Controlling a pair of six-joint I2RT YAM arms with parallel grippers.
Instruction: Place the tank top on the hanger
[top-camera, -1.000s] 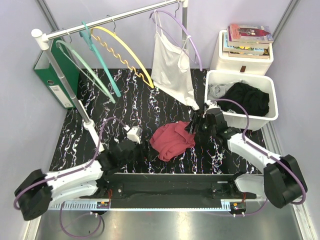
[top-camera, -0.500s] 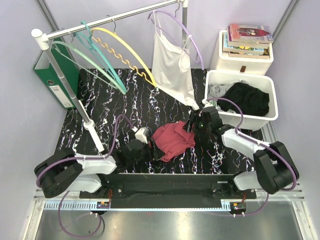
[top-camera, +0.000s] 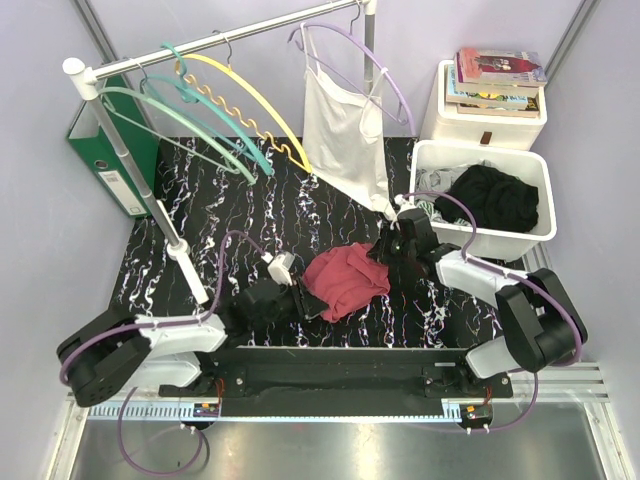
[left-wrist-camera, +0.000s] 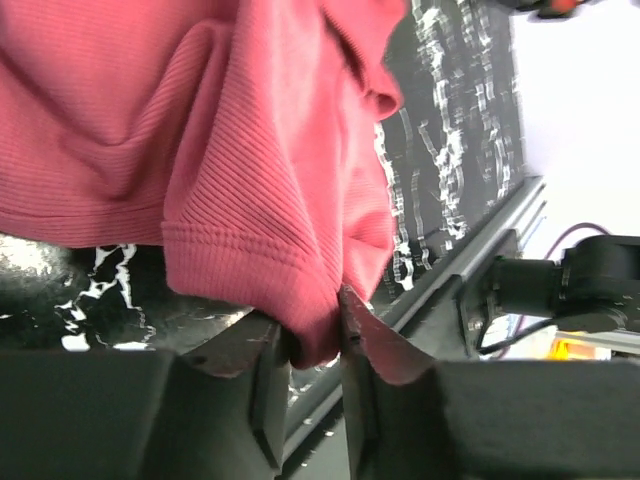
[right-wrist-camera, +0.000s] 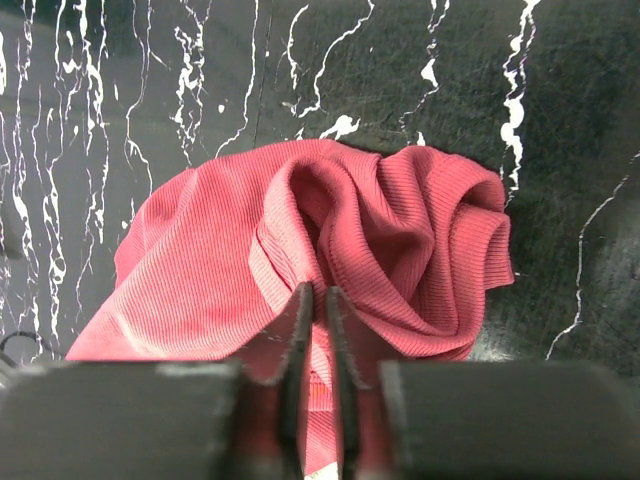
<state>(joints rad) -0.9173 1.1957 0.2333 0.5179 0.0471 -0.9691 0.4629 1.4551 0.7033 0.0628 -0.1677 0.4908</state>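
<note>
The tank top looked soft and light; the left gripper pinched its hem, the right gripper a middle fold.

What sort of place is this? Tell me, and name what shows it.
Probably a robot lab cell staged as a laundry corner: a loaded clothes rail, a white bin of garments, and bare panel walls.

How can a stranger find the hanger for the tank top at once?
Look at the metal clothes rail across the back. Between the teal hangers and the lilac hanger hangs the yellow hanger. It alone is yellow, with a wavy lower bar.
</note>
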